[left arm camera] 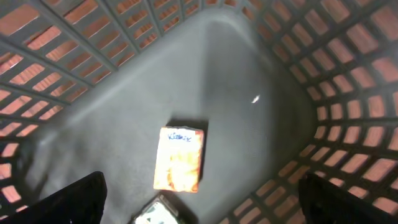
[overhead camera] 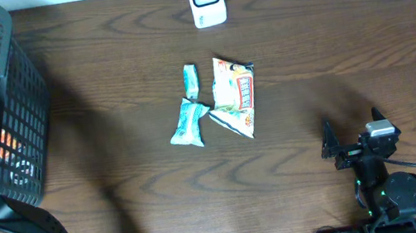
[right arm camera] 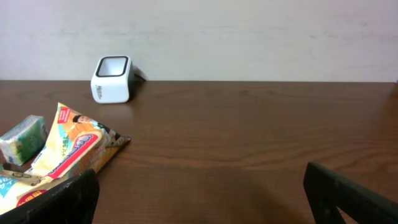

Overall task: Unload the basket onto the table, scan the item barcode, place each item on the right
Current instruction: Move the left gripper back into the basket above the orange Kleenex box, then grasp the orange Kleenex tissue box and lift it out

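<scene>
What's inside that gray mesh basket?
An orange packet lies flat on the floor of the basket. A second pale item shows only a corner at the frame's edge; the rest is hidden.

Dark wood-grain table (overhead camera: 362,33) seen throughout — pale plain wall (right arm camera: 249,37) noted behind its far edge. Light is spread softly across it.

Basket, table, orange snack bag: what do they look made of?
Basket: matte grey moulded plastic, judging by its uniform lattice walls.
Table: dark wood or wood-look laminate; grain shows, low sheen.
Snack bag: glossy printed plastic film, crinkled with sealed edges.
</scene>
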`<control>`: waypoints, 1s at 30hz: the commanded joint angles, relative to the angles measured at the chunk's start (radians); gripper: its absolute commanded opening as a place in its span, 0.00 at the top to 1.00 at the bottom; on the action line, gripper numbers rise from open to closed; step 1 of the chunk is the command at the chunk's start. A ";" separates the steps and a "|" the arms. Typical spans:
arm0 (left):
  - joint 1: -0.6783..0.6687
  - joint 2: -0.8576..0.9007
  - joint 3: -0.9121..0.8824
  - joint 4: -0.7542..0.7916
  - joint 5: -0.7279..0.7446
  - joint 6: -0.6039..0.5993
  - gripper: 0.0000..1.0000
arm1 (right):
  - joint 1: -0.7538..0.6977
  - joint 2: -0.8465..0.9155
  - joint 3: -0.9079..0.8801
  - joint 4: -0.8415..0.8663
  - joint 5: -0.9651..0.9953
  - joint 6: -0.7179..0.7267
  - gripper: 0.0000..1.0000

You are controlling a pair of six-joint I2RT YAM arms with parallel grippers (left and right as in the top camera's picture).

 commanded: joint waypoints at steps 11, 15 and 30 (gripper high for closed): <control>-0.018 0.221 -0.007 -0.043 -0.117 0.037 0.15 | -0.008 -0.006 -0.001 -0.005 0.004 0.011 0.01; -0.034 0.286 -0.007 -0.050 -0.117 0.037 0.16 | -0.008 -0.006 -0.001 -0.005 0.004 0.011 0.01; -0.059 0.382 -0.007 -0.080 -0.268 0.037 0.47 | -0.008 -0.006 -0.001 -0.005 0.004 0.011 0.01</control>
